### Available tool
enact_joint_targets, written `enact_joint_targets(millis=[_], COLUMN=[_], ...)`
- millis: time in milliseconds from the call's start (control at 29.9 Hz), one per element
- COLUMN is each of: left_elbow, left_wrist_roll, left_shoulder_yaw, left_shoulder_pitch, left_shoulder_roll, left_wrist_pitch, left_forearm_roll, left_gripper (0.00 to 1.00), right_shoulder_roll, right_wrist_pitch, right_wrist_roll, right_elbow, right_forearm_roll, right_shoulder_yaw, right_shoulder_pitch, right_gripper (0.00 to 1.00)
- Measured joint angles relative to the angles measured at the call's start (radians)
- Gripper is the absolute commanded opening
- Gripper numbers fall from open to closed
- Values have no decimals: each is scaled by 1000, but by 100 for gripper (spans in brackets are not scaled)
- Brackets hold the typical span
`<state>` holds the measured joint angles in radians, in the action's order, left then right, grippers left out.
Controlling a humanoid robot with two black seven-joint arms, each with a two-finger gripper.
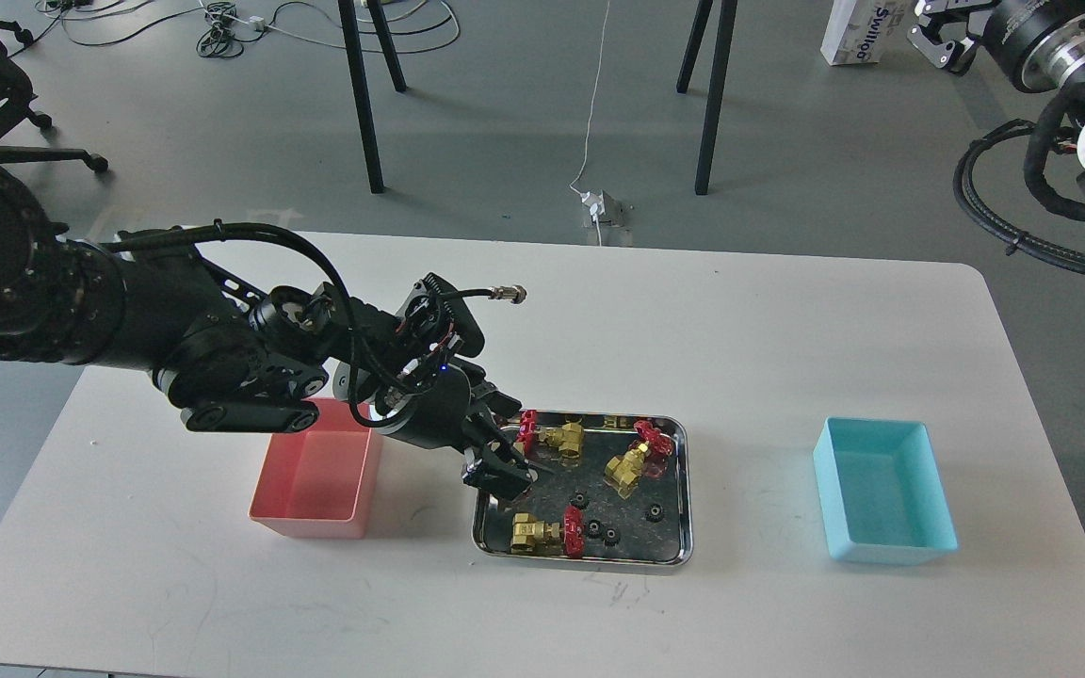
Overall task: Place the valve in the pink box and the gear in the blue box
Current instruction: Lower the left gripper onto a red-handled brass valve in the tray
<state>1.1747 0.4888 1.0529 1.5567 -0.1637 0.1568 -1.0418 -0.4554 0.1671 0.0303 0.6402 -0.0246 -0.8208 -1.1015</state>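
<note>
left gripper [516, 450] dark over steel tray [684, 527], grip state unclear, partly hiding a valve [557, 436]

Lab (floor cables [222, 24], robot rigs [1060, 47]).

My left arm is over the left part of the steel tray [684, 490] on the white bench [787, 330].

My left end effector [505, 461] hangs low at the tray's left edge, its fingers too dark for me to tell apart. Just right of it lies a valve [557, 437]; another valve [632, 463] sits mid-tray and a third [542, 534] at the near edge. Small black gears [655, 512] lie scattered between them. The pink box [316, 480] stands left of the tray, the blue box [882, 490] well apart to the right.
</note>
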Motion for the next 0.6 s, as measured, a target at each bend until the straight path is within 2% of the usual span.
enact_joint_targets(millis=[234, 434, 601], left_elbow=[-52, -178, -224], left_wrist_roll=[0, 0, 0], left_shoulder_yaw=[-3, -13, -30], left_shoulder_pitch=[-74, -183, -231], left_shoulder_roll=[-2, 21, 43], left_wrist_pitch=[26, 41, 43], left_forearm_roll=[-10, -15, -16], left_gripper=[97, 95, 87], right_shoulder_roll=[7, 7, 3], right_wrist_pitch=[-1, 2, 4], right_wrist_roll=[-1, 0, 1], right_elbow=[-10, 0, 1], right_forearm_roll=[1, 1, 2], right_shoulder_yaw=[2, 2, 2], right_shoulder_pitch=[21, 47, 56], right_gripper=[99, 99, 99])
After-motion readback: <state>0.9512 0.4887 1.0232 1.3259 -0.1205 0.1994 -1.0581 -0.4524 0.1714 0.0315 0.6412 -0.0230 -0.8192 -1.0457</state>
